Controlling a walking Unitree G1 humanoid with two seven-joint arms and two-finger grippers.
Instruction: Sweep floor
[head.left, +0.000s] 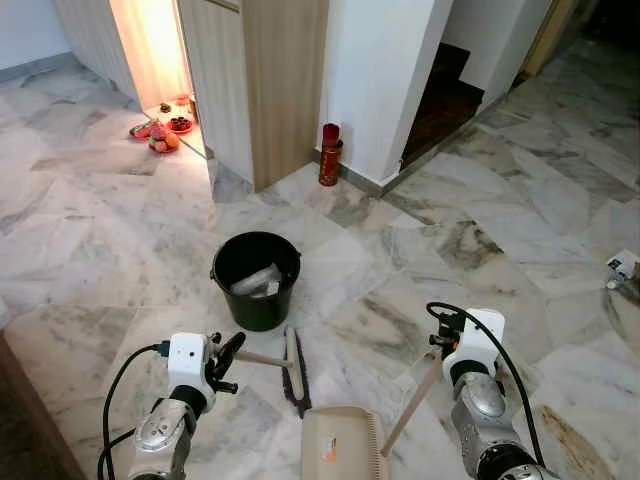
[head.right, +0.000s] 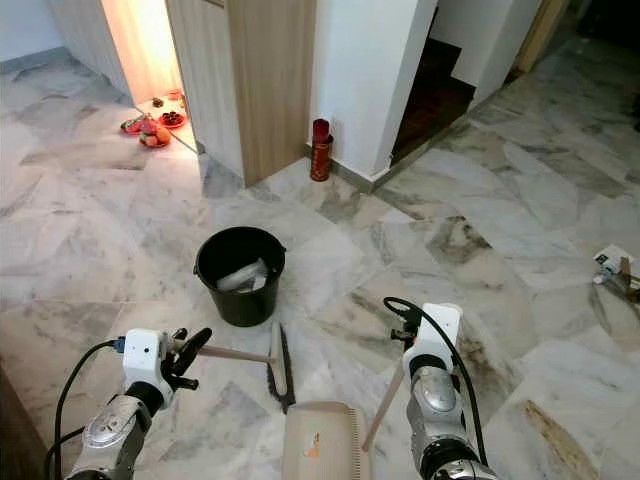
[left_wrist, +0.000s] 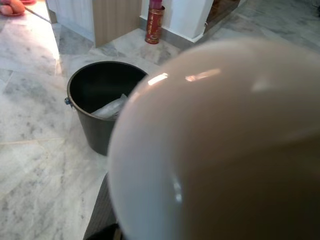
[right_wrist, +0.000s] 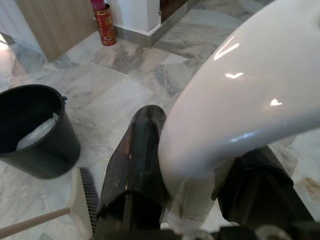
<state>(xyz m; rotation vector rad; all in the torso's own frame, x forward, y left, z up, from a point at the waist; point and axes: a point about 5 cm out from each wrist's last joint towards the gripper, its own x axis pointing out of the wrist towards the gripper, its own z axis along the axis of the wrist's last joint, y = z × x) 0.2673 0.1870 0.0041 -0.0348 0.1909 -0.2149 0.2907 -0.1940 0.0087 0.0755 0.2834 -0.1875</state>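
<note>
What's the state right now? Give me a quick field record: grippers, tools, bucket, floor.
left gripper: shut on broom handle
broom: head on marble floor, just in front of bucket
right gripper: shut on dustpan handle
dustpan: between the arms, near the broom head
bucket: black, upright, pale crumpled item inside
red canister: standing at wall corner beyond the bucket

A grey-veined marble floor (head.left: 120, 240) carries a black bucket (head.left: 256, 278) and a red canister (head.left: 329, 155).
</note>
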